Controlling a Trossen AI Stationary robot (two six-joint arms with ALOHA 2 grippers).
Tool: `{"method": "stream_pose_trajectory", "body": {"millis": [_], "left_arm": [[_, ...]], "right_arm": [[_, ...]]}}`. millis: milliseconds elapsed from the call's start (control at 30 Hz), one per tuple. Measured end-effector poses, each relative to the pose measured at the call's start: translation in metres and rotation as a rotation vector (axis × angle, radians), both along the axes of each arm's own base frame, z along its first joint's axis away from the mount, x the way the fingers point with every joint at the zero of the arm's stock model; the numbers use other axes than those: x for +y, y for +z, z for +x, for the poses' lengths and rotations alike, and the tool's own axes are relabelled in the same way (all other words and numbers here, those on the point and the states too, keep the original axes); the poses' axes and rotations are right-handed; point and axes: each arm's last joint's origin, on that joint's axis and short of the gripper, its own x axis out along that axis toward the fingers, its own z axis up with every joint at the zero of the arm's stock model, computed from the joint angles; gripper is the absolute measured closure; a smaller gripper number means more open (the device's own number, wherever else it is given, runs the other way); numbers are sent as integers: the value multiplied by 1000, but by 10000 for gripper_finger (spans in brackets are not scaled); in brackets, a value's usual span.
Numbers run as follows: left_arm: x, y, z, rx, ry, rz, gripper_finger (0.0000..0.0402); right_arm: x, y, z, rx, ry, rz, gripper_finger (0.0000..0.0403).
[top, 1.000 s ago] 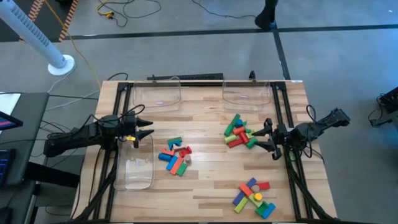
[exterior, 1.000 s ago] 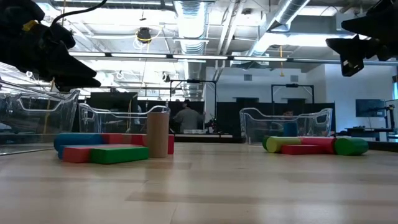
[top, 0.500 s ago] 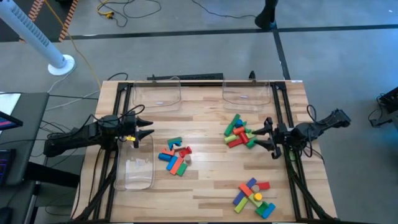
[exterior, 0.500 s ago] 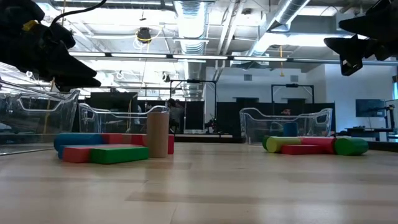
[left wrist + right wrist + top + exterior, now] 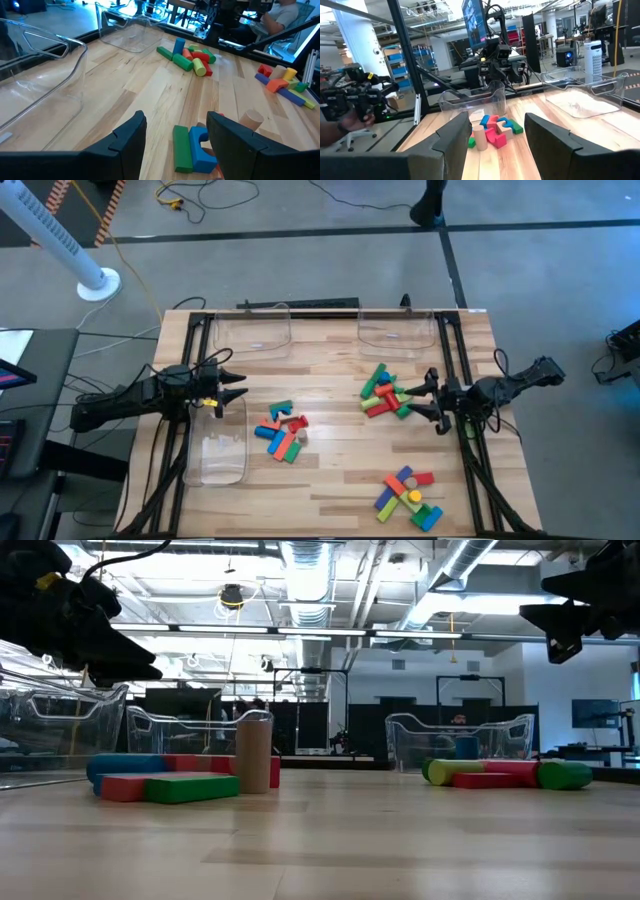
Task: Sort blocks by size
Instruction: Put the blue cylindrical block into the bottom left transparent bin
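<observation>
both grippers open – left gripper (image 5: pixel 234 390), right gripper (image 5: pixel 425 399), blocks (image 5: pixel 282 431) untouched

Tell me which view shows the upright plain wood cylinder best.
The low view: the wood cylinder stands in full profile beside red and green blocks. The right wrist view shows it smaller, the left wrist view partly hidden behind a finger, and the high view only its top.
</observation>
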Motion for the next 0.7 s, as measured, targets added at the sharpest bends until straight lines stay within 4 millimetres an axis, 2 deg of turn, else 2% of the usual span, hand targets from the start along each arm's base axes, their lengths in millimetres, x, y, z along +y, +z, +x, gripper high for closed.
{"method": "stream_pose_trajectory", "body": {"millis": [700], "left_arm": [[0,1,0,2,-8,35,200]], "right_arm": [[0,-2,0,21,0,-8,184]]}}
